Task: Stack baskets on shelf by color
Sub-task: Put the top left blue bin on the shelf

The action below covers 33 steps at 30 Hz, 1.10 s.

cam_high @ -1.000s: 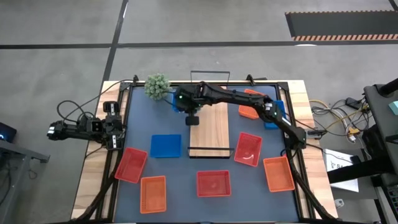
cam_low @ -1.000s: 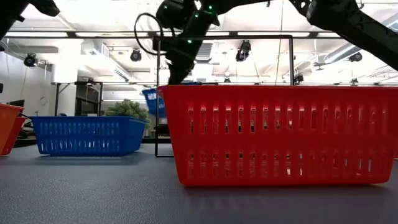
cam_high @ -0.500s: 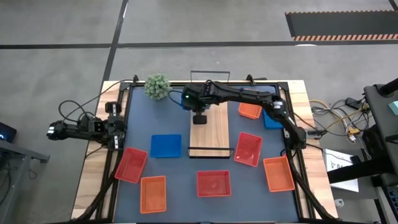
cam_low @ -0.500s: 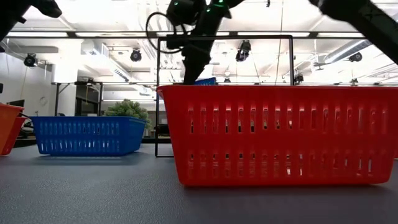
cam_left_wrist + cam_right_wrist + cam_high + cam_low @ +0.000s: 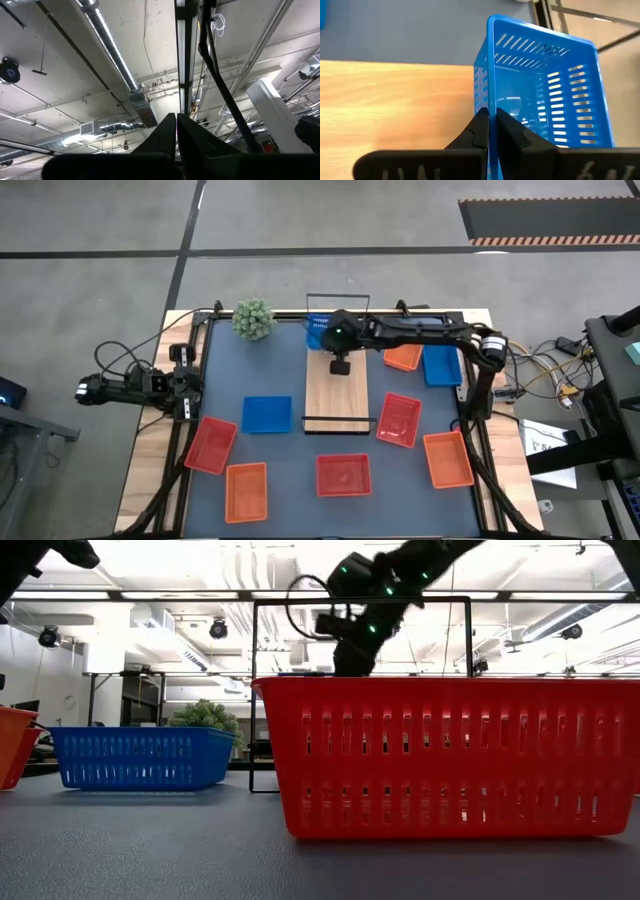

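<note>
My right gripper [image 5: 330, 336] is shut on a blue basket [image 5: 540, 95] over the far end of the light-wood shelf [image 5: 337, 390]; the basket also shows in the high view [image 5: 318, 330]. In the low view my right gripper [image 5: 352, 652] drops behind the near red basket [image 5: 450, 755]. Other baskets rest on the mat by their bottoms: blue [image 5: 267, 414], blue [image 5: 441, 365], orange [image 5: 403, 358], red [image 5: 398, 420]. My left gripper [image 5: 176, 125] is shut and empty, pointing up at the ceiling, at the table's left edge [image 5: 178, 385]. My right gripper pinches one side wall of the blue basket at its rim [image 5: 489, 102], one finger [image 5: 477, 131] outside and one finger [image 5: 512, 132] inside. The fingers come from above. The basket hangs tilted below them; whether it touches the shelf, I cannot tell.
Near the front of the mat lie a red basket [image 5: 211, 444], an orange one [image 5: 246, 491], a red one [image 5: 343, 474] and an orange one [image 5: 448, 459]. A fuzzy green plant ball [image 5: 254, 319] stands at the far left. Black wire rails [image 5: 338, 419] close the shelf's ends.
My right gripper has carried the blue basket toward the table's right edge, from the mat beside the plant ball to above the shelf's far end. It has stayed shut on the basket.
</note>
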Available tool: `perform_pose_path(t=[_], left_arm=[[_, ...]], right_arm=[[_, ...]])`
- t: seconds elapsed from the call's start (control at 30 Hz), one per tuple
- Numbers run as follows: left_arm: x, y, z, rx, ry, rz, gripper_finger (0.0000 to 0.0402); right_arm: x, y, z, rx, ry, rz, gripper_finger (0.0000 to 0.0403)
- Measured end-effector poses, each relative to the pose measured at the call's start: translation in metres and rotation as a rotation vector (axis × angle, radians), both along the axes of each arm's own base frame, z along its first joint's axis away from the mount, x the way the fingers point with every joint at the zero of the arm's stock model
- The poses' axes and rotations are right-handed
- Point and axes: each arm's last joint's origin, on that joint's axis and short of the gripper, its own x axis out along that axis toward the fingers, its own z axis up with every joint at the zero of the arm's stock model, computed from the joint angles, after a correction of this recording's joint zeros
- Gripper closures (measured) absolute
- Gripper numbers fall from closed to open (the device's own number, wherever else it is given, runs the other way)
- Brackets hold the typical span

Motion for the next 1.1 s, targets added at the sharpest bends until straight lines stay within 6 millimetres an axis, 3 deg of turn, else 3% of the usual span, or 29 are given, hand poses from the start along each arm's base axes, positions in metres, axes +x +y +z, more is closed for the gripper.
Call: perform_pose_path(t=[0.23,0.5,1.1], left_arm=[[0.0,0.0,0.0,0.0,-0.002,0.0,0.0402],[0.0,0.0,0.0,-0.001,-0.003,0.001,0.0402],[0.0,0.0,0.001,0.0,-0.003,0.002,0.0402]], right_arm=[[-0.009,-0.012,-0.022,-0.055,0.003,0.015,0.0394],[-0.011,-0.02,-0.021,-0.074,0.004,0.012,0.0389],[-0.013,-0.024,-0.021,-0.059,0.0,-0.017,0.0327]])
